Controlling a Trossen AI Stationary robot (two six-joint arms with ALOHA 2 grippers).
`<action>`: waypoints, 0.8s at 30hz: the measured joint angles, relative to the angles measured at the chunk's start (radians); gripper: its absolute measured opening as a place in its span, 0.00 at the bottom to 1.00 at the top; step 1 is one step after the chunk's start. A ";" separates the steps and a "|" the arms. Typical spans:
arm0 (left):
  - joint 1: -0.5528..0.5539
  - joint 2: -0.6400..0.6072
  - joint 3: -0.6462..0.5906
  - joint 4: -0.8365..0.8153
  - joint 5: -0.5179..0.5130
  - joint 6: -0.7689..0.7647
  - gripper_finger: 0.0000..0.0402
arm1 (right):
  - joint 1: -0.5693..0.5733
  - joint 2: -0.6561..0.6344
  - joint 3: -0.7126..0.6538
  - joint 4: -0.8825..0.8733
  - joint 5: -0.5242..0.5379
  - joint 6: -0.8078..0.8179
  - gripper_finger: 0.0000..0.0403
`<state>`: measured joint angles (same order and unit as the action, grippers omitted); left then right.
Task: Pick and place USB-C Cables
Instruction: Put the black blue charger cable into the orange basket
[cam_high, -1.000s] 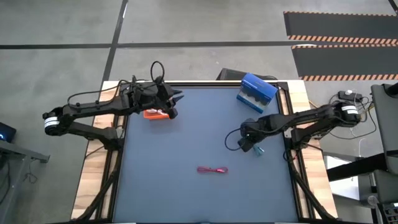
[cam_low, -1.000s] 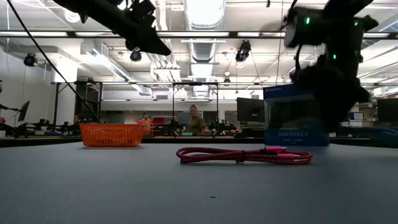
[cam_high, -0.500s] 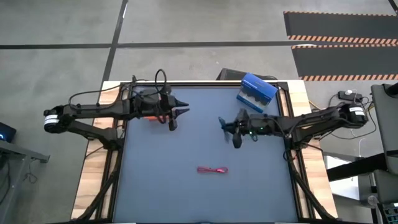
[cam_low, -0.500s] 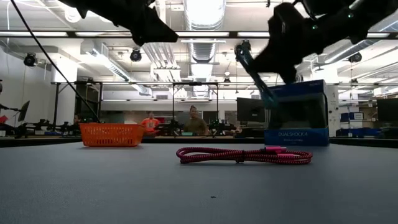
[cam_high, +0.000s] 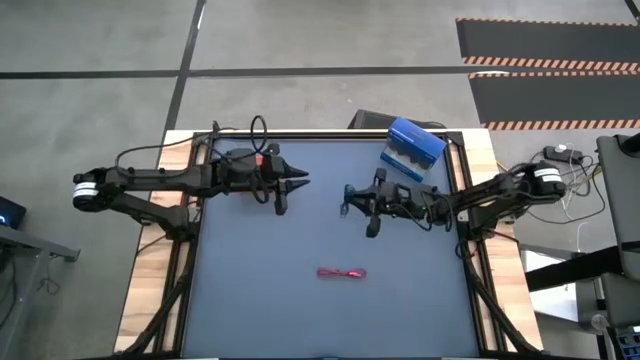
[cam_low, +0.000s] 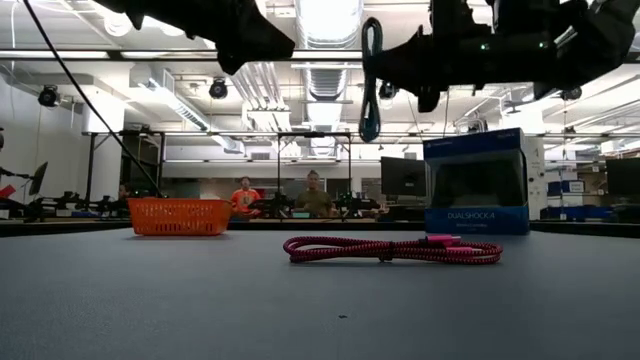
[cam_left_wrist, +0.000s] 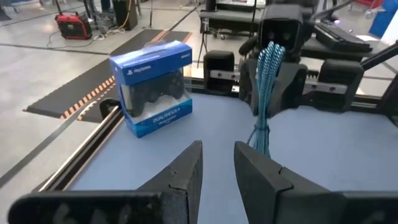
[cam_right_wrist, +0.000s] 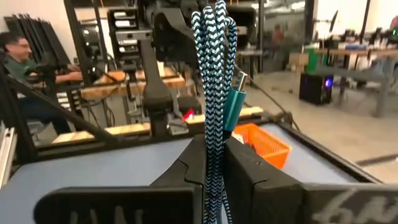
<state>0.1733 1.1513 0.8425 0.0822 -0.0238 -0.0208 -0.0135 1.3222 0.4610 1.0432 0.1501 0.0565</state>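
Note:
A teal USB-C cable bundle (cam_right_wrist: 212, 62) is held by my right gripper (cam_right_wrist: 214, 163), which is shut on it above the middle of the table (cam_high: 352, 200). My left gripper (cam_left_wrist: 217, 158) is open and points at that cable (cam_left_wrist: 266, 87) from the table's left, a short way off (cam_high: 292, 185). A red-pink cable (cam_high: 342, 272) lies flat on the table nearer the near edge (cam_low: 390, 248). The orange tray (cam_low: 180, 216) stands at the far left and shows beyond the held cable (cam_right_wrist: 264, 143). The white and black cables are out of view. My right gripper pinches the teal bundle between its two fingers at about mid-length (cam_right_wrist: 214, 134), several strands together. The fingers come level from the table's right and lie across the bundle. The cable stands upright, lifted clear of the table, its lower end (cam_left_wrist: 258, 140) hanging below the fingers.
A blue game-controller box (cam_high: 412, 148) stands near the far right corner (cam_low: 475, 185). The left arm (cam_high: 170, 180) covers most of the tray from above. People sit at desks in the room behind the table (cam_low: 315, 195). Bare blue table top (cam_high: 260, 290) lies toward the near edge.
My right gripper has risen from the table near its right edge, holding the teal cable. It has swung left and toward the far edge, turning level, up to my left gripper. My left gripper has moved right, away from the tray. The red-pink cable has stayed put.

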 joint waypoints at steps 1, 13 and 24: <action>0.000 0.005 -0.001 0.008 0.000 -0.001 0.19 | 0.000 0.016 0.000 0.035 0.000 -0.011 0.05; -0.011 0.041 -0.061 0.150 0.051 0.000 0.19 | 0.000 0.170 0.001 0.393 -0.019 -0.062 0.05; -0.029 0.083 -0.063 0.261 0.200 -0.026 0.19 | -0.002 0.185 0.006 0.406 -0.027 -0.083 0.05</action>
<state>0.1438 1.2343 0.7792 0.3427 0.1757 -0.0468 -0.0158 1.5070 0.4675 1.4490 0.1232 -0.0261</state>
